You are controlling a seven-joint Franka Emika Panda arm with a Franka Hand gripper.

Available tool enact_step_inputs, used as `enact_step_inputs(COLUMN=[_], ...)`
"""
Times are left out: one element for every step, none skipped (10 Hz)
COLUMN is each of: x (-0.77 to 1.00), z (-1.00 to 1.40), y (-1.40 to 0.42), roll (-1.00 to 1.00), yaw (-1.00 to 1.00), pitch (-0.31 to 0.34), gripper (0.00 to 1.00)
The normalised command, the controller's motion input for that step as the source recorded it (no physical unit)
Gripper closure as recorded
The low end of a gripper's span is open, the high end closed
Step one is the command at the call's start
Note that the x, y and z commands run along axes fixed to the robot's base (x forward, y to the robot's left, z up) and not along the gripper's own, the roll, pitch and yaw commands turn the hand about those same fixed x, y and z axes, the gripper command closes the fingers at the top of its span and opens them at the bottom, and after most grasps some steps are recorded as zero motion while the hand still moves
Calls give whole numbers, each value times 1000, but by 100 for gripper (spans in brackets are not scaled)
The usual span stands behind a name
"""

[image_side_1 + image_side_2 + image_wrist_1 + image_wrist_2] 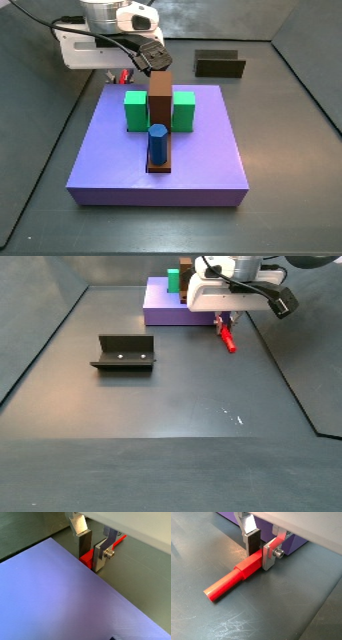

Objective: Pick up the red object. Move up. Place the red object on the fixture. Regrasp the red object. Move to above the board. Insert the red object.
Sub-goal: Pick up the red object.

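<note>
The red object [228,582] is a thin red peg with a square end. It lies flat on the dark floor right beside the purple board [201,150]. My gripper [260,554] is down at the floor with a finger on each side of the peg's square end, shut on it. In a wrist view the red end [87,559] shows between the pads, against the board's edge [53,592]. In a side view the gripper [225,321] stands over the peg [229,336]. The fixture [123,353] stands apart on the floor, with nothing on it.
The board carries two green blocks [136,110], a tall brown bar [160,100] and a blue peg [158,143]. The fixture also shows behind the board in a side view [219,64]. Low walls edge the floor.
</note>
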Motion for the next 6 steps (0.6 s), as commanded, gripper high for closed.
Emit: enact_step_inputs(x=[0,0,0,0,0,0], z=[0,0,0,0,0,0], y=[0,0,0,0,0,0], roll=[0,0,0,0,0,0], yaw=[0,0,0,0,0,0], pitch=[0,0,0,0,0,0], gripper=[100,100,100,100,100,100])
